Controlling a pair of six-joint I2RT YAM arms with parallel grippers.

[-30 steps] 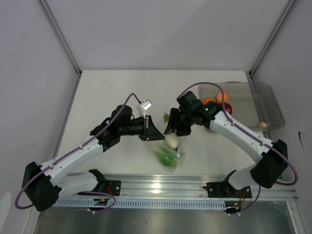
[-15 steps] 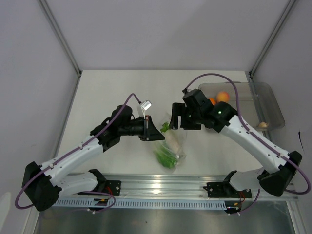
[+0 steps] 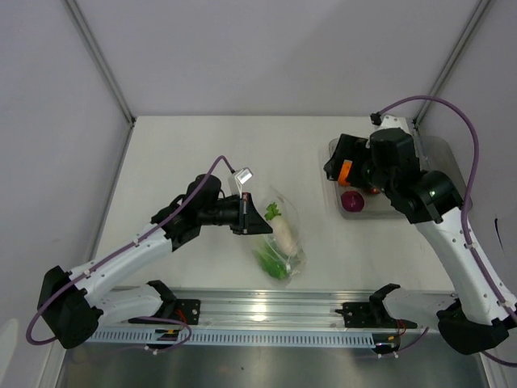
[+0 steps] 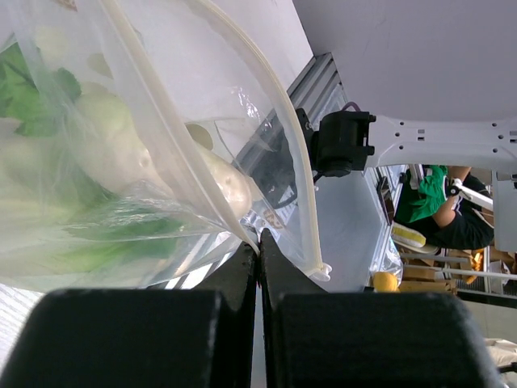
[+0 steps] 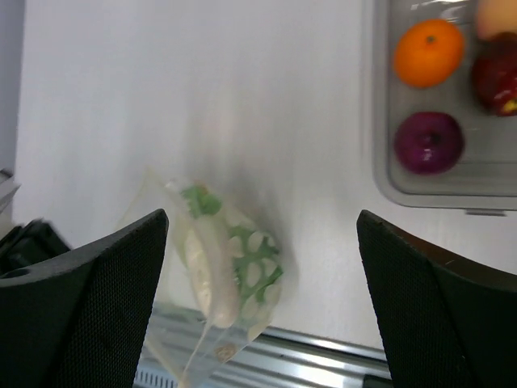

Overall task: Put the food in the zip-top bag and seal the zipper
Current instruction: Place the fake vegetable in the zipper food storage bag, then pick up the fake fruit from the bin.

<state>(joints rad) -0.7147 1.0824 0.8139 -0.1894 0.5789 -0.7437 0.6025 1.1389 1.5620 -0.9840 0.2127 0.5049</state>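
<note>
Two sets: the left fingers (image 4: 242, 271) clench the zip-top bag (image 3: 279, 238) edge, with radish (image 3: 283, 232) and cabbage (image 3: 272, 262) inside. The right fingers (image 5: 436, 307) gape empty over the table (image 3: 178, 153).

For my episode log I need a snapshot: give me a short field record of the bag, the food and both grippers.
bag: one edge pinched, zipper unsealed, strips apart
in bag: radish, cabbage
in tray: orange, purple fruit, red fruit
left gripper: shut on bag edge
right gripper: open, empty, raised near tray
</note>
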